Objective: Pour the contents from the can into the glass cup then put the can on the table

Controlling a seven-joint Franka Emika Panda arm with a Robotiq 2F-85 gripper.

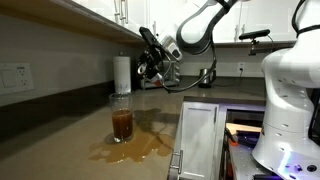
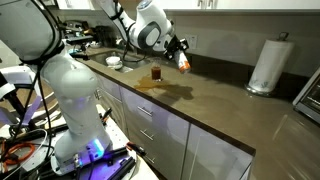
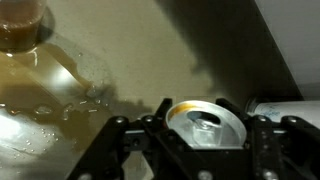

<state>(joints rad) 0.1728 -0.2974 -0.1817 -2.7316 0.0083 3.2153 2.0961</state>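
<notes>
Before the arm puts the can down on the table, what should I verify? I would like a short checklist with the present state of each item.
1. Gripper shut on the can: ok.
2. Glass cup upright, brown liquid inside: ok.
3. Can held apart from the glass cup: ok.
4. Table dry around the glass cup: not ok, a brown puddle lies there.
5. Can fully emptied: cannot tell.

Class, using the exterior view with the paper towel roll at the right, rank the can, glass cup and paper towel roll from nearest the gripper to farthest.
1. can: held in the gripper.
2. glass cup: on the table, just below-left.
3. paper towel roll: far right, by the wall.
</notes>
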